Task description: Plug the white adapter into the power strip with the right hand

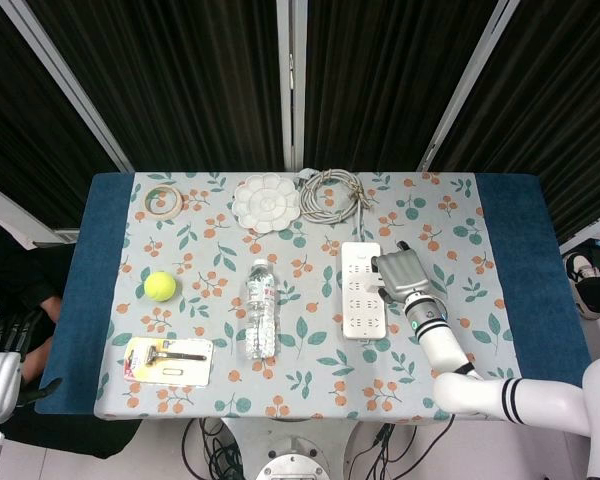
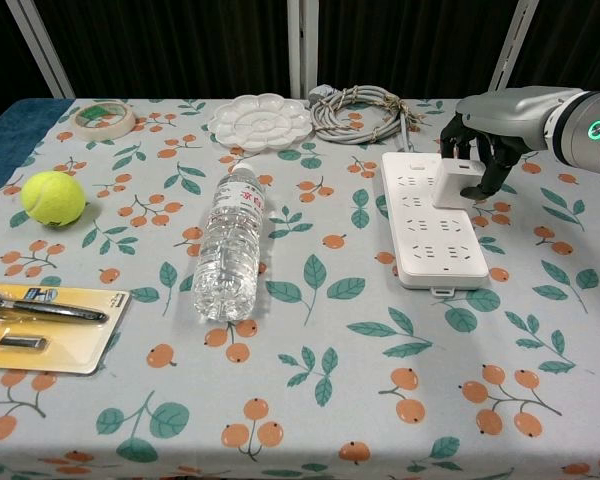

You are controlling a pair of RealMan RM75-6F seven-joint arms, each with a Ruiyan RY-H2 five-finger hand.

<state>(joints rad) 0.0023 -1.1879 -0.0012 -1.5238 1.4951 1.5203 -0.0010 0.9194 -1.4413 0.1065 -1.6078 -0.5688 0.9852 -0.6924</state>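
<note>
The white power strip (image 2: 424, 220) (image 1: 361, 288) lies flat at the right of the table. A white adapter (image 2: 456, 183) stands on its right side near the far end, touching the strip's top face. My right hand (image 2: 480, 135) (image 1: 399, 272) grips the adapter from the right, fingers curled around its far and right sides. In the head view the hand hides the adapter. The silver body and dark fingers of my left hand (image 1: 20, 392) show, at the lower left edge off the table; whether it holds anything cannot be told.
A coiled grey cable (image 2: 365, 108) and a white paint palette (image 2: 260, 122) lie behind the strip. A water bottle (image 2: 226, 243) lies to its left. A tennis ball (image 2: 53, 197), tape roll (image 2: 105, 119) and packaged razor (image 2: 40, 325) sit at the left.
</note>
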